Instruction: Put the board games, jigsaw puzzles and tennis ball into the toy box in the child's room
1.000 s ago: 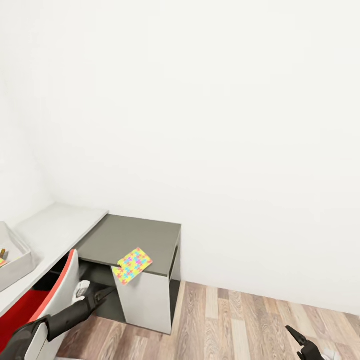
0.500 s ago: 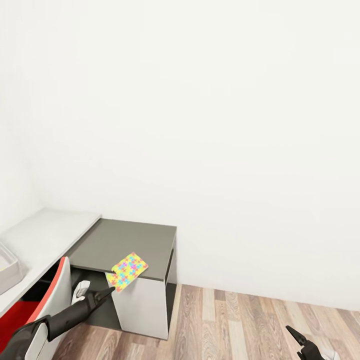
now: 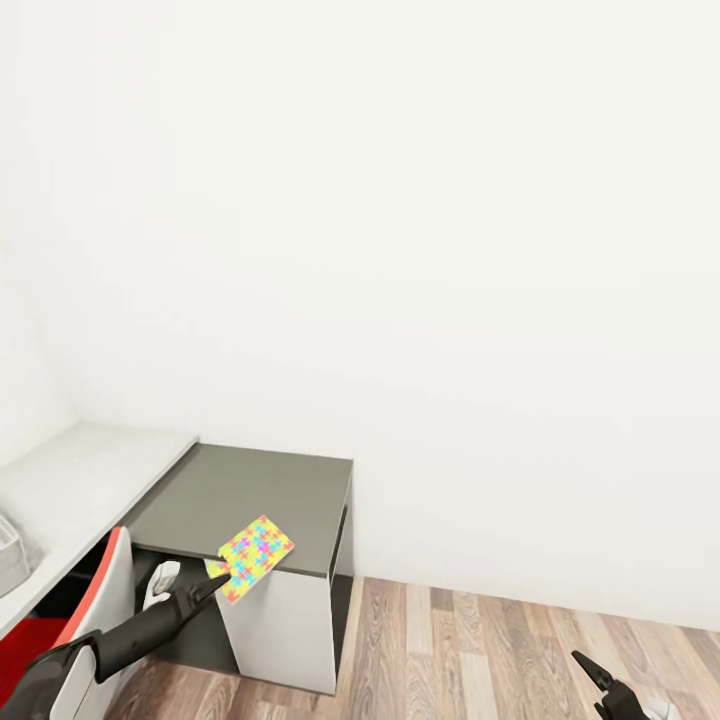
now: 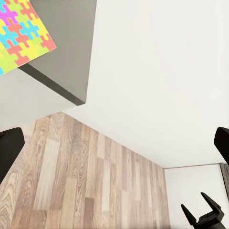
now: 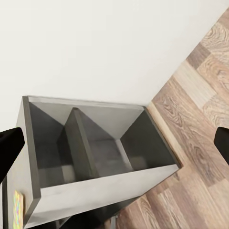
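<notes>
Colourful jigsaw puzzle lies on my grey bench, at its front edge. My left fingers sit just below it, spread wide. My right fingers are spread too.

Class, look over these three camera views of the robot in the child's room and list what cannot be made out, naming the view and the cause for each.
- Toy box: head view, cut off by the left edge; contents unseen.
- Jigsaw puzzle: head view, too small to tell whether the left claw touches it; in the left wrist view the frame's corner cuts it off.
- Right claw: head view, cropped by the bottom edge.
- Shelf unit: right wrist view, its lower part shadowed.
</notes>
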Available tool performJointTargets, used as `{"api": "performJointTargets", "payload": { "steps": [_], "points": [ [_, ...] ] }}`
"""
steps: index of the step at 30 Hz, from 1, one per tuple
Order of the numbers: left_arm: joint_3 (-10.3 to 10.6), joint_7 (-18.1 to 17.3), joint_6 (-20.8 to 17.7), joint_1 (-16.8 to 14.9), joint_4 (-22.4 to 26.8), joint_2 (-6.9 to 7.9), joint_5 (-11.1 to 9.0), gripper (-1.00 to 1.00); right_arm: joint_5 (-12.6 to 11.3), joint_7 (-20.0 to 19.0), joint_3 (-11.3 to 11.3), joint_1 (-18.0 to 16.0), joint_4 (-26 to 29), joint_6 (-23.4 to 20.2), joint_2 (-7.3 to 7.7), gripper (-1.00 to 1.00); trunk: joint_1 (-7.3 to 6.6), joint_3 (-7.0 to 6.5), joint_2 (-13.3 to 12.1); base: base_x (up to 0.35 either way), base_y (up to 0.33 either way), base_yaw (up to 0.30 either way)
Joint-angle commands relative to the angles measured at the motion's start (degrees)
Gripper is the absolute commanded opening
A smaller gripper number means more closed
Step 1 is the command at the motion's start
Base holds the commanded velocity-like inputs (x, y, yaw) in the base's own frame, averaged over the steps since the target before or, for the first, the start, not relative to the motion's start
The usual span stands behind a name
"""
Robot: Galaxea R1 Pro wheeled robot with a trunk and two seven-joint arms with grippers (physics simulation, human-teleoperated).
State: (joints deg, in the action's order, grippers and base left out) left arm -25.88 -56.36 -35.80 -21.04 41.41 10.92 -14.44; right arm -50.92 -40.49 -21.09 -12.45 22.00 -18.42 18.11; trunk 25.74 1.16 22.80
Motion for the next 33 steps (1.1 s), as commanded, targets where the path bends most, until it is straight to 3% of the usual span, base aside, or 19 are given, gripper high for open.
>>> {"api": "performJointTargets", "payload": {
  "steps": [1,20,33],
  "points": [
    [-0.06,-0.08,-0.41,-0.05,-0.02,-0.01,-0.22,1.0,-0.41,-0.11,-0.18,-0.05,-0.03,-0.5,-0.01,1.0,0.04,0.12,0.12,0.066,0.009,0.0],
    [-0.06,-0.06,-0.41,-0.05,-0.02,-0.02,-0.23,1.0,-0.32,-0.11,-0.15,-0.08,0.16,-0.47,-0.06,1.0,0.04,0.12,0.12,0.148,0.021,0.0],
    [-0.15,0.08,-0.83,-0.05,-0.02,-0.23,-0.23,1.0,-0.23,-0.32,-0.05,-0.07,0.23,-0.56,-0.01,1.0,0.04,0.12,0.12,0.023,0.003,0.0]
  ]
}}
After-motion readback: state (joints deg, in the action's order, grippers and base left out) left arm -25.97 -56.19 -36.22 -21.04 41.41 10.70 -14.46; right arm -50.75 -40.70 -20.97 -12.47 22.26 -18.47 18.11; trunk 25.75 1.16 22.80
